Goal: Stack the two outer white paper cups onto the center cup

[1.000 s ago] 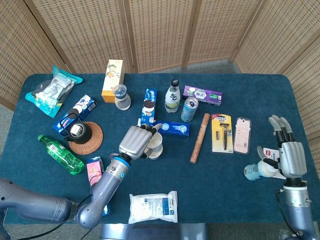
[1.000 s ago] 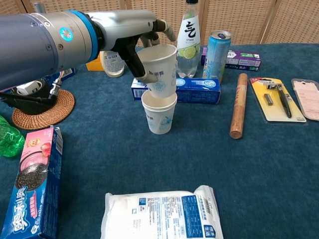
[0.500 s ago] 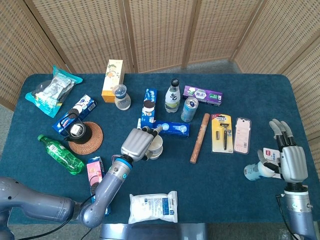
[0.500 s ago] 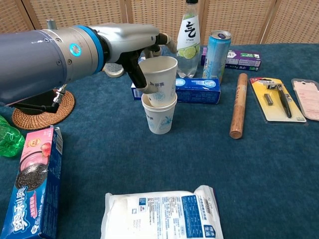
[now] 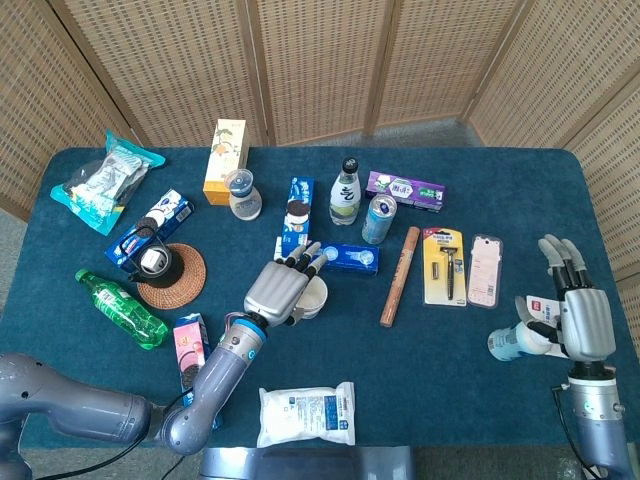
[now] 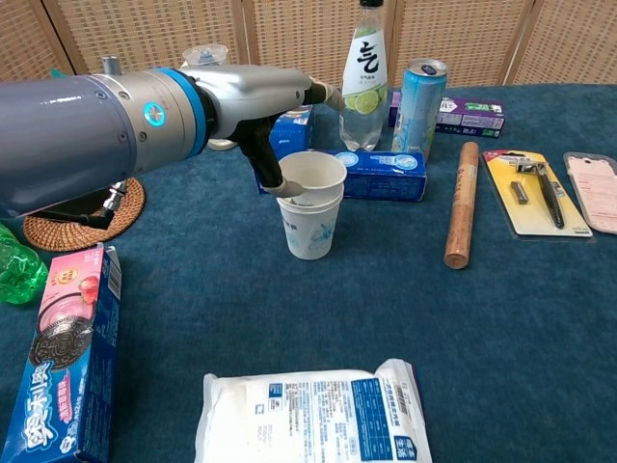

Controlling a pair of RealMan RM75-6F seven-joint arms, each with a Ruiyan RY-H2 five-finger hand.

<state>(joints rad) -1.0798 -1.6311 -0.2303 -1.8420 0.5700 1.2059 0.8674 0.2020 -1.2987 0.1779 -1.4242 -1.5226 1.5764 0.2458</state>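
Two white paper cups (image 6: 310, 207) with blue print stand nested at the table's middle, the upper one sunk into the lower; the head view shows the stack (image 5: 316, 297) too. My left hand (image 5: 285, 290) reaches over them with fingers straightened and spread. In the chest view the left hand (image 6: 255, 96) has its thumb by the upper cup's left rim and grips nothing. A light-blue bottle with a white top (image 5: 508, 342) sits at the far right, against the thumb of my right hand (image 5: 585, 320). That hand's fingers point straight. Whether it holds the bottle is unclear.
A blue box (image 6: 376, 174), a can (image 6: 419, 106) and a bottle (image 6: 364, 77) stand just behind the stack. A wooden stick (image 6: 461, 203) lies to its right. A white pouch (image 6: 313, 415) and a pink cookie box (image 6: 63, 367) lie in front.
The left hand lowered the upper cup fully into the centre cup, then uncurled its fingers from it. The right hand shifted only slightly beside its bottle.
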